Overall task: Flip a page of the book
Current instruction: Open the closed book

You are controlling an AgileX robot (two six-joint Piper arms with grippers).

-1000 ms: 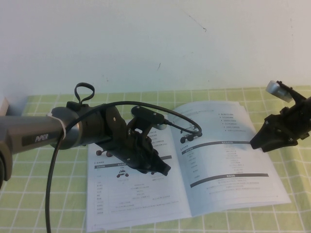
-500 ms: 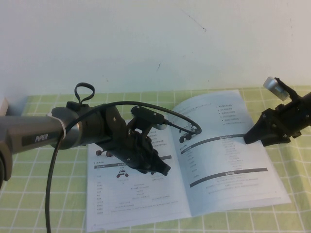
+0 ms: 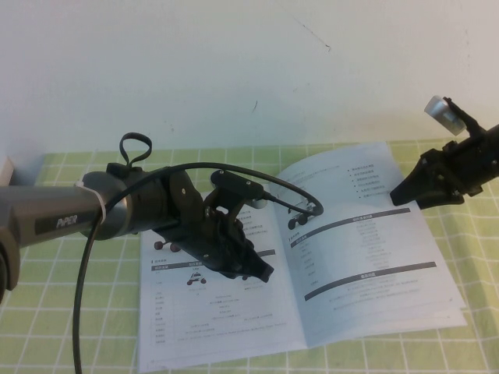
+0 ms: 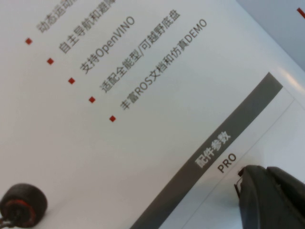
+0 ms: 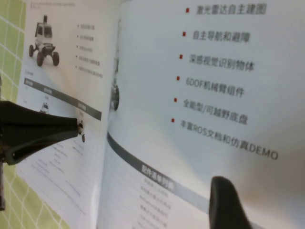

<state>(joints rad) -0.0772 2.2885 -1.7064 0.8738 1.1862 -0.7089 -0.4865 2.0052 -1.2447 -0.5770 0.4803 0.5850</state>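
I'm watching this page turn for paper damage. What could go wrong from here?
1. The right gripper is at the far right edge of the page, which arches up there. If the grip is shallow, the glossy sheet could slip out and fall flat.
2. The left gripper sits low over the book near the spine, in the sheet's way. The page could catch on it and crease.

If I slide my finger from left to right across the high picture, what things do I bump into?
Left gripper over the book's left side → the page lifting up on the right → right gripper at that page's far right edge.
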